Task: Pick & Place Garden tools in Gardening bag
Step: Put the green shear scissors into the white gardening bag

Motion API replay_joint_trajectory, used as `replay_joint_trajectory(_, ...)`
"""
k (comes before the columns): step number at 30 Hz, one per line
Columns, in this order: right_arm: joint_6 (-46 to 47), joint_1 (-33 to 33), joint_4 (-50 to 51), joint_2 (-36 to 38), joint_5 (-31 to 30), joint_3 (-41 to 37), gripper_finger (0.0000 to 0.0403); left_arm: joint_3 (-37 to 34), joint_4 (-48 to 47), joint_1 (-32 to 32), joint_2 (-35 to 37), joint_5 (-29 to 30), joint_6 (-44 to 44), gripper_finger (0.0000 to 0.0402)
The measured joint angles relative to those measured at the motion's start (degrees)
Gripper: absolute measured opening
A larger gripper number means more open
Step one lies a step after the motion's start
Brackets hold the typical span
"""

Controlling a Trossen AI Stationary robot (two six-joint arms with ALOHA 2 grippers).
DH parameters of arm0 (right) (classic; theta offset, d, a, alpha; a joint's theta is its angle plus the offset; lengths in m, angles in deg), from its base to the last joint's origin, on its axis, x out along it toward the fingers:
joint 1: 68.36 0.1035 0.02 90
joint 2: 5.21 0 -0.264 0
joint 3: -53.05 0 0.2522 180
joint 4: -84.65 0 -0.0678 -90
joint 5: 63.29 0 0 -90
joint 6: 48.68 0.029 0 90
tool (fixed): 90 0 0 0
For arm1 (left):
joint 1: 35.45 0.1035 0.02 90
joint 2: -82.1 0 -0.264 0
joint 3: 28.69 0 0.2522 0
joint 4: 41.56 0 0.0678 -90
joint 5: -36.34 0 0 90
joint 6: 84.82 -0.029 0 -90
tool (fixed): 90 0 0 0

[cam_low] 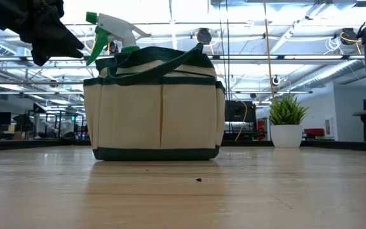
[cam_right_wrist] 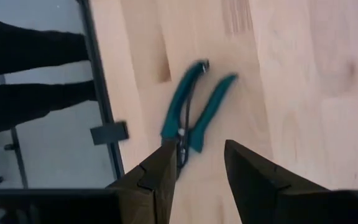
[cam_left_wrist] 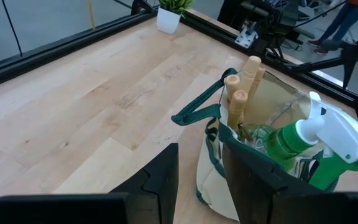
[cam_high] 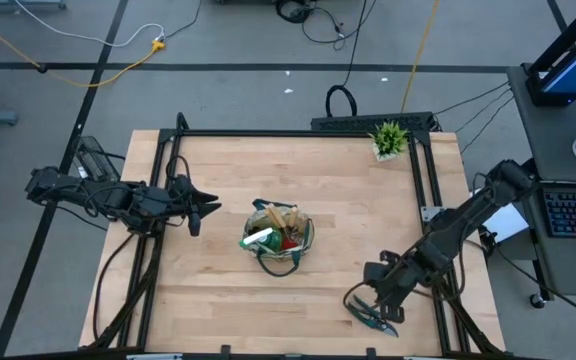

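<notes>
The khaki gardening bag [cam_high: 278,238] with green trim stands upright at the table's middle, and also shows in the low view [cam_low: 154,114]. Wooden tool handles [cam_left_wrist: 244,78], a green-and-white spray bottle [cam_left_wrist: 316,140] and a red item [cam_high: 290,240] stick out of it. Teal-handled pruning shears [cam_high: 376,317] lie flat near the table's near right corner. My left gripper [cam_high: 196,210] is open and empty, left of the bag. My right gripper [cam_high: 358,300] is open well above the shears [cam_right_wrist: 194,109].
A small potted green plant [cam_high: 389,138] stands at the table's far right corner. A dark metal frame [cam_high: 298,132] runs round the table's edges. Bare wood lies between the bag and the shears. A person's dark legs [cam_right_wrist: 30,68] stand beyond the table's near edge.
</notes>
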Motion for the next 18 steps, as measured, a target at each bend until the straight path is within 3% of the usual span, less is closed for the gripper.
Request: replay_joint_trajectory(18, 1.8, 0.0, -4.9, -1.1, 0.9, 0.0, 0.0128, 0.0, -0.4, 0.0, 0.0, 0.0, -0.2, 0.0129)
